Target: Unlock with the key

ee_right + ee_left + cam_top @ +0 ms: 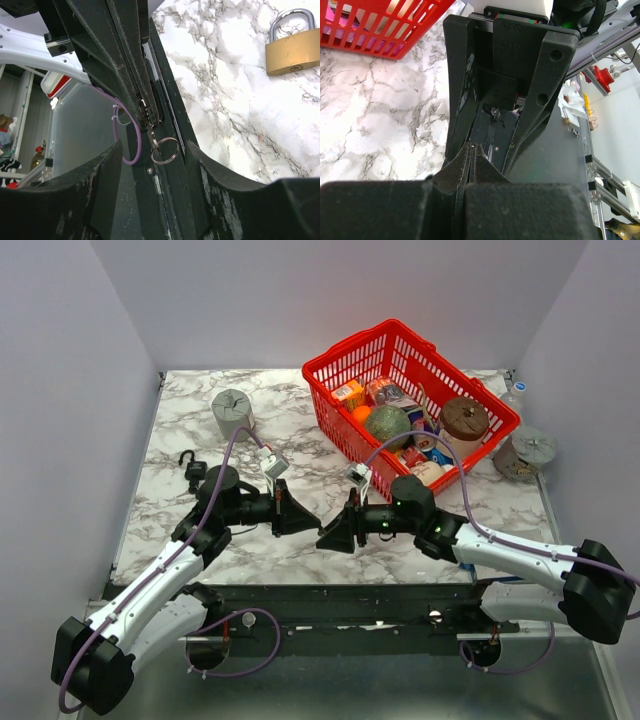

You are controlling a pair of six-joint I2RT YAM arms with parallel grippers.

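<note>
Small black padlock (192, 467), far left on white-veined marble bench (180, 430). Brass padlock (292, 47), flat on bench, untouched. Left fingers (470, 159), centre front, clenched on tiny silver metal key (151, 131), split ring (165, 150) dangling beneath. Right fingers (335, 533), spread, straddling left tips, gripping nothing. Red plastic basket (350, 350), rear right, holding mixed groceries.

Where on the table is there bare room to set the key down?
Bare marble: at the back, between the grey cylinder and the basket; at the near left, between the black padlock and the left arm. Crowded: the centre, where the left gripper and right gripper meet, and the right side, with the basket and the jar.
</note>
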